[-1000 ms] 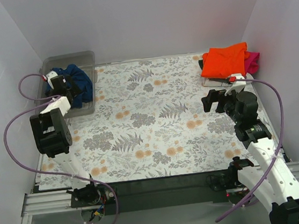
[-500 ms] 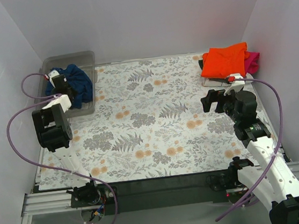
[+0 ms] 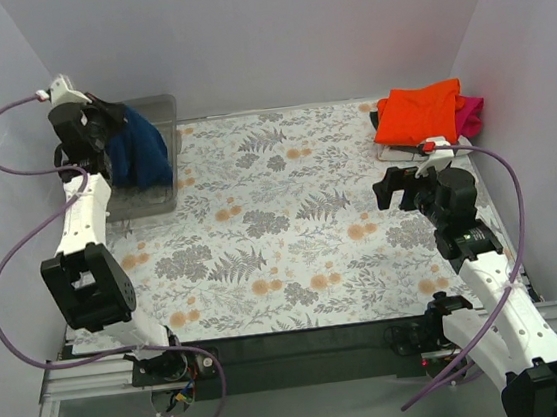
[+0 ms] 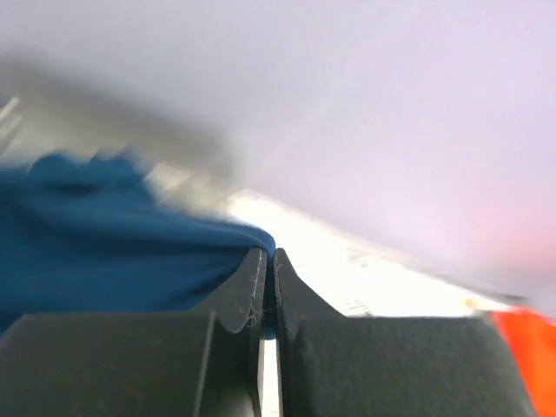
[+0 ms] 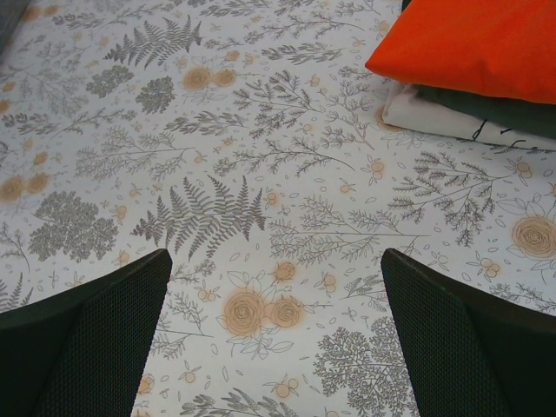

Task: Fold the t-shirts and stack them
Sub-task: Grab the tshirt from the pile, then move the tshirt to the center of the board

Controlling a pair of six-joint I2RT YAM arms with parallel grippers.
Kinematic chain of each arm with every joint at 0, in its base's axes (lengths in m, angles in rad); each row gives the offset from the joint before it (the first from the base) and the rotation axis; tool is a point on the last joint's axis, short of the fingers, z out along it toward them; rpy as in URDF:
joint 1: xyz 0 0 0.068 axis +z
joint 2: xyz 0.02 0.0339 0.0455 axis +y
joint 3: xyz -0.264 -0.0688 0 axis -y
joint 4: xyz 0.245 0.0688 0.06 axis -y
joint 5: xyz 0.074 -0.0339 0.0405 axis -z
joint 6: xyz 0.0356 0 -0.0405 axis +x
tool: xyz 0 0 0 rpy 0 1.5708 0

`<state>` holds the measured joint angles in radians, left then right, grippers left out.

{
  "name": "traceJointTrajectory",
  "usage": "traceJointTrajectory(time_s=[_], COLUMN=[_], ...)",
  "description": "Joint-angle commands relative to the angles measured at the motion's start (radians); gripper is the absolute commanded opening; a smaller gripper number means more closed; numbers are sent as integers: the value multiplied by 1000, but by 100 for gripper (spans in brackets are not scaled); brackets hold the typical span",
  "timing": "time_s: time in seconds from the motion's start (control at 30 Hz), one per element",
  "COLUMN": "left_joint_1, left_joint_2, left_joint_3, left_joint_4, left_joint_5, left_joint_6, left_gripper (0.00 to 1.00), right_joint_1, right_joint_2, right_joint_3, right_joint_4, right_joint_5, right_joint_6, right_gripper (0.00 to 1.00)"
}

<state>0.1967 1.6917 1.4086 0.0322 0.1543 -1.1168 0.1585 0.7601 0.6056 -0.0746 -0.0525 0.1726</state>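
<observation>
**Left gripper** (image 4: 268,257): the jaws are pressed together on a fold of the navy t-shirt (image 4: 104,234). The cloth is pinched at the very tips, so the rest hangs free and can be drawn out as one piece. From that grip the garment drapes down toward the clear plastic bin (image 3: 154,106) at the far-left corner of the floral table (image 3: 290,217). Whether its lower hem rests in the bin cannot be told from overhead.

**Right gripper** (image 5: 274,261): the jaws are spread wide with nothing between them, poised above bare tabletop. It is probably placed there to take a second corner once the shirt is brought over. The finished stack sits at the far-right corner, apart from the working area. An orange t-shirt (image 3: 417,112) lies on top, and a magenta t-shirt (image 3: 472,114) shows at its right edge.

**Views compared.** Only the left wrist view confirms the pinch, though blur smears everything beyond the fingertips. The right wrist view reveals the stack's lower layers, a dark garment (image 5: 486,109) and a pale garment (image 5: 434,120) under the orange; the magenta is absent there. Only the overhead view shows both arms, the bin and the stack together.
</observation>
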Motion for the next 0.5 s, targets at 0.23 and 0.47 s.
traceJointTrajectory(time_s=[0.23,0.47], left_joint_1=[-74,-150], left_joint_2=[-118,-104], left_joint_3=[254,248], left_joint_4=[734,914], left_joint_5=[798,893], left_joint_6=[-636,-803], left_gripper=[0,0], right_joint_1=[4,3], right_joint_2=[16,8], right_joint_3=[-9,-9], right_joint_4=[52,52], right_joint_5=[-29,-12], right_joint_6=[5,4], right_gripper=[98,98])
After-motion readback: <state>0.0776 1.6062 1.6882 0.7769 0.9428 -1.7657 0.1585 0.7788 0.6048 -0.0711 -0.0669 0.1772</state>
